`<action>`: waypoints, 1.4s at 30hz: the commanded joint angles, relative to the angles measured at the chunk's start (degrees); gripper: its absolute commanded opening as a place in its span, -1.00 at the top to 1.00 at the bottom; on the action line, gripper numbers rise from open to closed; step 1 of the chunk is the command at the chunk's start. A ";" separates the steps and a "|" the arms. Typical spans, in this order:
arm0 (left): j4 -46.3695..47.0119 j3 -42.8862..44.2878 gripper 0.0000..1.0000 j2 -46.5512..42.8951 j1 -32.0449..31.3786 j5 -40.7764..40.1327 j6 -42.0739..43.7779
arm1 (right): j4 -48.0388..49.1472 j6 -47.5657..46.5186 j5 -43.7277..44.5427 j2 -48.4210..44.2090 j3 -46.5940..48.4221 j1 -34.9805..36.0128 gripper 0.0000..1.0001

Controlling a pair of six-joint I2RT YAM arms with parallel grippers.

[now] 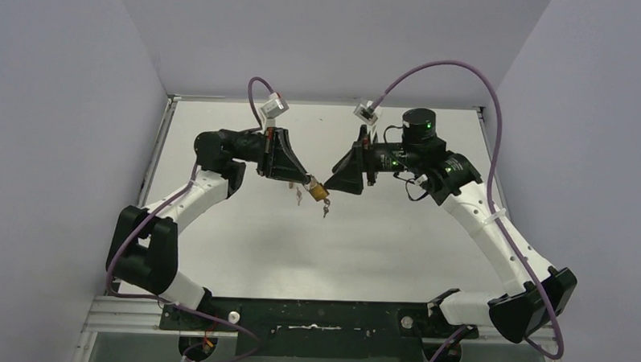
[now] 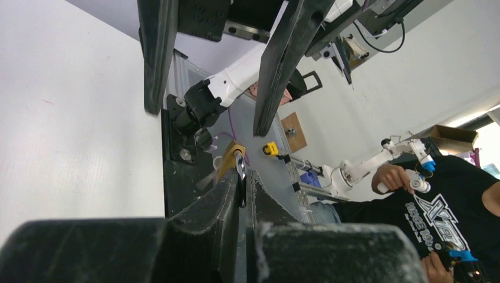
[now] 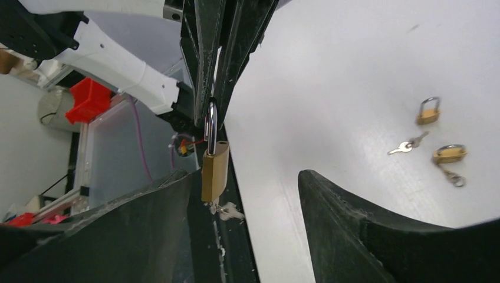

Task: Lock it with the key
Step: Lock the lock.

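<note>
A brass padlock (image 1: 318,189) hangs above the table between the two arms. My left gripper (image 1: 308,180) is shut on its silver shackle (image 2: 240,175), and the brass body (image 2: 229,160) shows just beyond the fingertips. In the right wrist view the padlock (image 3: 214,171) hangs body down, with a key (image 3: 227,210) sticking out of its underside. My right gripper (image 3: 244,194) stands open facing it. The padlock sits just inside that gripper's left finger (image 3: 147,224), apart from the right finger (image 3: 354,224).
Two more brass padlocks (image 3: 428,111) (image 3: 449,154) and a loose key (image 3: 405,145) lie on the white table (image 1: 379,247). Grey walls close in the left, right and back. The black base rail (image 1: 312,317) runs along the near edge.
</note>
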 commanded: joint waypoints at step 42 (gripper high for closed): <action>-52.74 6.51 1.00 -28.27 4.40 -44.09 43.20 | 85.52 33.46 -1.76 11.77 -3.95 1.20 -0.39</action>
